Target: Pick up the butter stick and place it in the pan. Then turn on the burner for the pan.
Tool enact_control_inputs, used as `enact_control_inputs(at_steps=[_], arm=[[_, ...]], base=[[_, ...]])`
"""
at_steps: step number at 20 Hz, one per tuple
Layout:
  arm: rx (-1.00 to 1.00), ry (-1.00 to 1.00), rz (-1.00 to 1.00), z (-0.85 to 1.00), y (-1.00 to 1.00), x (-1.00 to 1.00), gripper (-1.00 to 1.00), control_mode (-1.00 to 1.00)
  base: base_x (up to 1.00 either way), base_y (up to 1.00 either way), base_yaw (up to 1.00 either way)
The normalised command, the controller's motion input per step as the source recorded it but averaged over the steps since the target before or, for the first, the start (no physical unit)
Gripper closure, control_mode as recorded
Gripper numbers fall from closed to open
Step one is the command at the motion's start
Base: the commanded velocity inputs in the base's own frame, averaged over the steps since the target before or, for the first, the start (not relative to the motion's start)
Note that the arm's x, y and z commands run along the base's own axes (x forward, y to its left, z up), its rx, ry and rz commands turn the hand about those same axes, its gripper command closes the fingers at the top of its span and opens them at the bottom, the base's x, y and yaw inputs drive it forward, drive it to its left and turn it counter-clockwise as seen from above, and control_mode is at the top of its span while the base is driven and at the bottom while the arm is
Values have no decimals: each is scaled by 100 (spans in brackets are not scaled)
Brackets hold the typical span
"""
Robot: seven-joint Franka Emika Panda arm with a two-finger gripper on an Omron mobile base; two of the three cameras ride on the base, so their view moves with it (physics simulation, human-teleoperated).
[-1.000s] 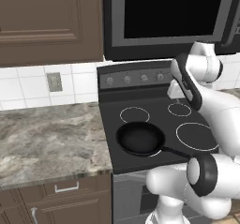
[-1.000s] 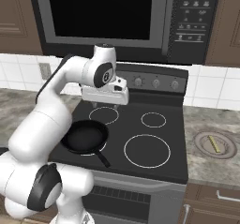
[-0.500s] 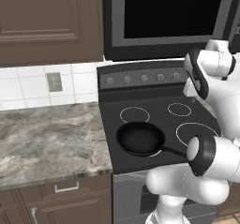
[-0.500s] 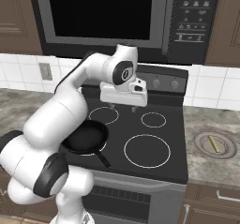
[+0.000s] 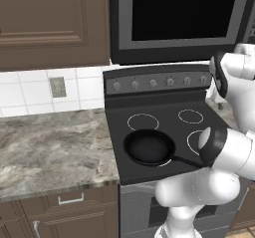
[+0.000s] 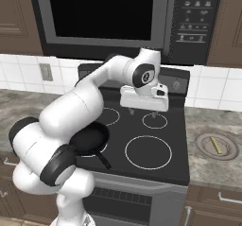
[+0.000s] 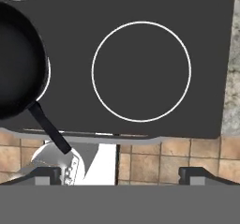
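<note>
The black pan (image 5: 148,147) rests on the stove's front left burner, its handle pointing toward the stove's front edge; it also appears as the pan (image 6: 90,139) and the pan (image 7: 16,73). Nothing lies in it. The butter stick (image 6: 216,145), a thin pale yellow bar, lies on a round grey plate (image 6: 204,143) on the counter right of the stove. My gripper (image 6: 143,112) hangs open and holding nothing above the middle of the cooktop, well left of the butter. In the hand view the gripper (image 7: 120,175) looks down on the front right burner, fingers wide apart.
A row of knobs (image 5: 153,82) lines the stove's back panel under the microwave (image 6: 104,19). The front right burner ring (image 6: 148,152) has nothing on it. A marble counter (image 5: 50,147) extends left of the stove, with brown cabinets below and tiled floor in front.
The arm has swung to the right over the cooktop, from above the back left burner to the middle. The gripper stays open. The pan and butter have not moved.
</note>
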Motion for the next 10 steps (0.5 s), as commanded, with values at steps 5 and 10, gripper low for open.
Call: enact_control_inputs(at_steps=[5,10], arm=[[0,6,0,-14,-62,0,-100,-100],[0,9,0,-9,-58,0,-100,-100]], base=[[0,0,0],[0,0,0]])
